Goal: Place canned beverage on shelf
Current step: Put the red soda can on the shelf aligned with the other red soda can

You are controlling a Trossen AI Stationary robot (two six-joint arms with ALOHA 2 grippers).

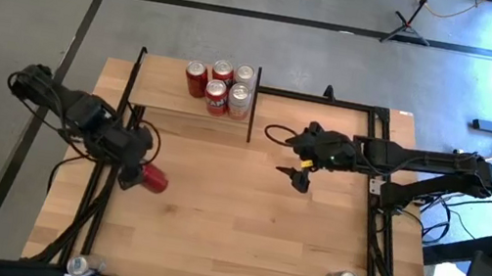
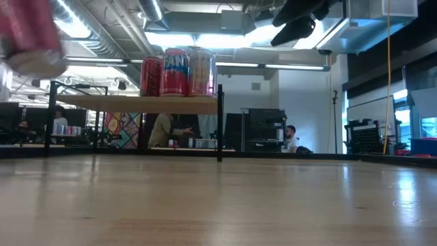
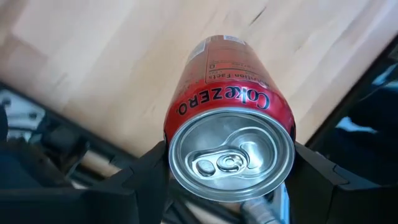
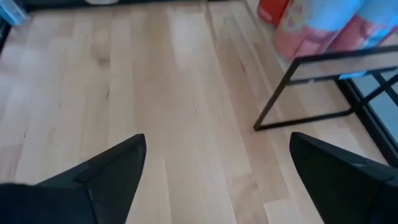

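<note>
Left gripper jaws clamp a Coke can; right gripper jaws apart. Crowded shelf: it may topple the 5 cans.

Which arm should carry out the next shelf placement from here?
Left. The left gripper is already shut on a red Coke Zero can, lifted off the table near the shelf. The right gripper hangs open and empty beside the shelf's right end, with no can near it.
</note>
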